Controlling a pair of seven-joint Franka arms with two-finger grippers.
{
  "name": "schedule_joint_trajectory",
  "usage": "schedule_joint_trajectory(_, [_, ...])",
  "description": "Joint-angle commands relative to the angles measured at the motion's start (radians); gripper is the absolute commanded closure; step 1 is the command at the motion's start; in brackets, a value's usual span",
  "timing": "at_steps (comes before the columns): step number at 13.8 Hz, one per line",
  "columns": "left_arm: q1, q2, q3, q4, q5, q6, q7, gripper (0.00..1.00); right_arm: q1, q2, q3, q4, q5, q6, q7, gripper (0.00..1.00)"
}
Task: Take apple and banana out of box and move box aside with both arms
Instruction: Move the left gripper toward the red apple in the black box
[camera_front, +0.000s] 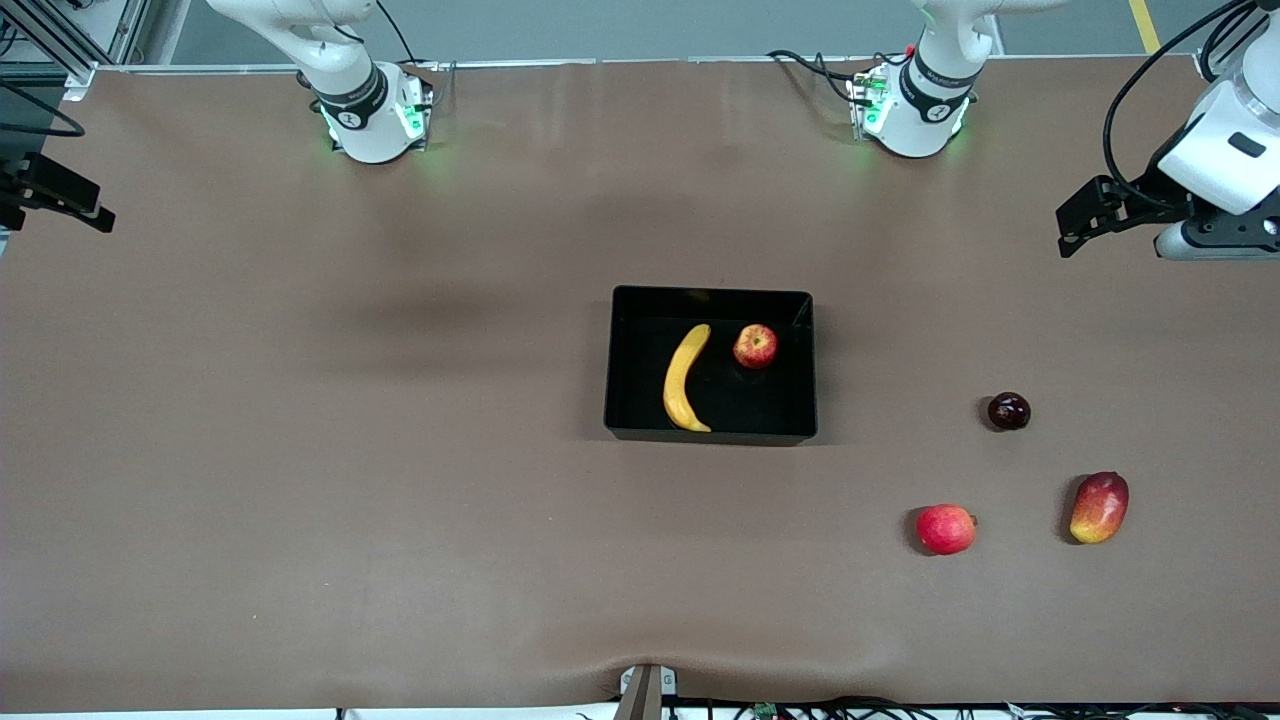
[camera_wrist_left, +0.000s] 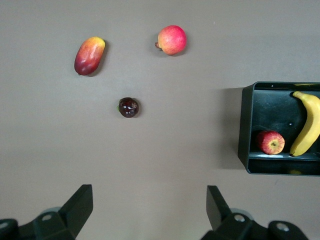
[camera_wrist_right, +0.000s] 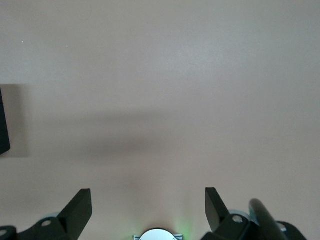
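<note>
The apple (camera_front: 755, 346) and the banana (camera_front: 685, 378) lie side by side, apart, in the black box (camera_front: 640, 425) at mid-counter (camera_front: 300, 500). No step has begun: both fruits remain to be lifted out. The left gripper (camera_wrist_left: 150, 207) hangs over the counter's left-arm end, fingers wide apart and empty; the right gripper (camera_wrist_right: 148, 207) waits likewise over bare counter. Next, one gripper must descend over a fruit.

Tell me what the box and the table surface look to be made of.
The box: apparently hard black plastic with a glossy finish; its floor shows reflections of the banana and the apple, and its walls look thin and moulded. The table: covered by a smooth, faintly shiny brown sheet, perhaps paper or vinyl; soft glare, faint ripples at the near edge.
</note>
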Motion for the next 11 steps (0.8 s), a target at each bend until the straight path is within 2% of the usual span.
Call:
schedule_joint_trajectory(1, [0.004, 0.008, 0.001, 0.025, -0.021, -0.022, 0.001, 0.0, -0.01, 0.004, 0.006, 0.01, -0.005, -0.009, -0.007, 0.0])
schedule_joint_trajectory(6, [0.003, 0.013, 0.001, 0.03, -0.014, -0.028, -0.001, 0.0, -0.01, 0.004, 0.006, 0.012, -0.005, -0.009, -0.007, 0.0])
schedule_joint_trajectory(7, [-0.009, 0.045, -0.003, 0.062, -0.008, -0.029, -0.001, 0.0, -0.01, 0.004, 0.006, 0.012, -0.005, -0.009, -0.007, 0.0])
schedule_joint_trajectory(9, [-0.026, 0.085, -0.027, 0.076, -0.007, -0.057, -0.024, 0.0, -0.011, 0.004, 0.006, 0.012, -0.005, -0.009, -0.007, 0.0])
schedule_joint_trajectory(11, [-0.04, 0.115, -0.073, 0.051, -0.007, -0.052, -0.138, 0.0, -0.011, 0.004, 0.006, 0.012, -0.005, -0.009, -0.007, 0.0])
